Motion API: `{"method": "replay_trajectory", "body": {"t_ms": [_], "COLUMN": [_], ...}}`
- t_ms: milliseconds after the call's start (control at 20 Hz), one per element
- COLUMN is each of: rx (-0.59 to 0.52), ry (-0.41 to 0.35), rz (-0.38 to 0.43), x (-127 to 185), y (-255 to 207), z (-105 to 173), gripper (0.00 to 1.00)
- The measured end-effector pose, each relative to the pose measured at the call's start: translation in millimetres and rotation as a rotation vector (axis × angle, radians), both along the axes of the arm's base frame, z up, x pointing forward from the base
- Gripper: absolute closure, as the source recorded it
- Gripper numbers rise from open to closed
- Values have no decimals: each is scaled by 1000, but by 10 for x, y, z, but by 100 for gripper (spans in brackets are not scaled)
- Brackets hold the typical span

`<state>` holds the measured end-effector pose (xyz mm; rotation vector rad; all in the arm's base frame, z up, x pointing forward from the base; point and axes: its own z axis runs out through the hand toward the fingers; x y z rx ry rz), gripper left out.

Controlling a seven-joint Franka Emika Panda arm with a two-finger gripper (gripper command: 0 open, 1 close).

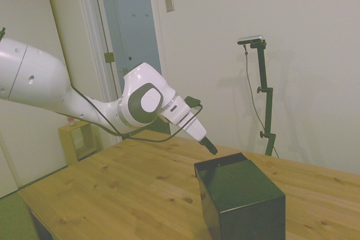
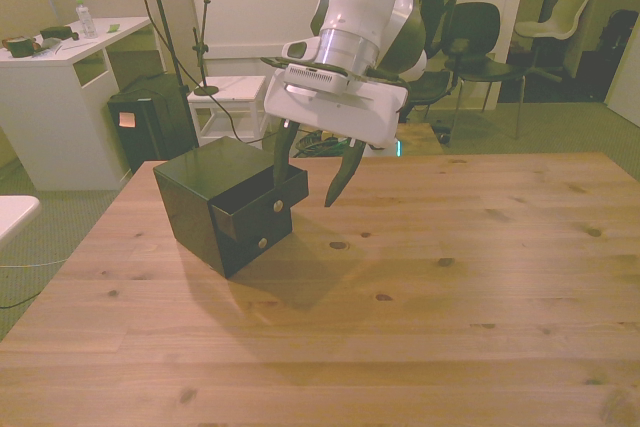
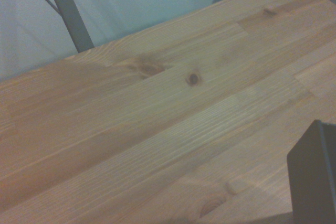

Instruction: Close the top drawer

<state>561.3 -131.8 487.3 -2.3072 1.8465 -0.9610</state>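
The top drawer (image 2: 258, 209) of the small black cabinet (image 2: 205, 197) stands pulled out part-way, toward the front view's right, so closing it is still wholly to be done. The gripper (image 2: 312, 169) hangs with its fingers spread, empty, one finger just by the drawer's outer corner; contact cannot be confirmed. The lower drawer (image 2: 262, 241) appears shut. What remains, in my judgement, is one push inward across the wooden table (image 2: 420, 287).
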Motion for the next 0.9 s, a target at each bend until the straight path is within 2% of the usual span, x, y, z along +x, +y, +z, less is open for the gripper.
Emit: {"method": "replay_trajectory", "body": {"t_ms": [900], "rx": [18], "ry": [-9], "rz": [-65], "x": [-73], "y": [-355], "z": [-47], "gripper": [100]}}
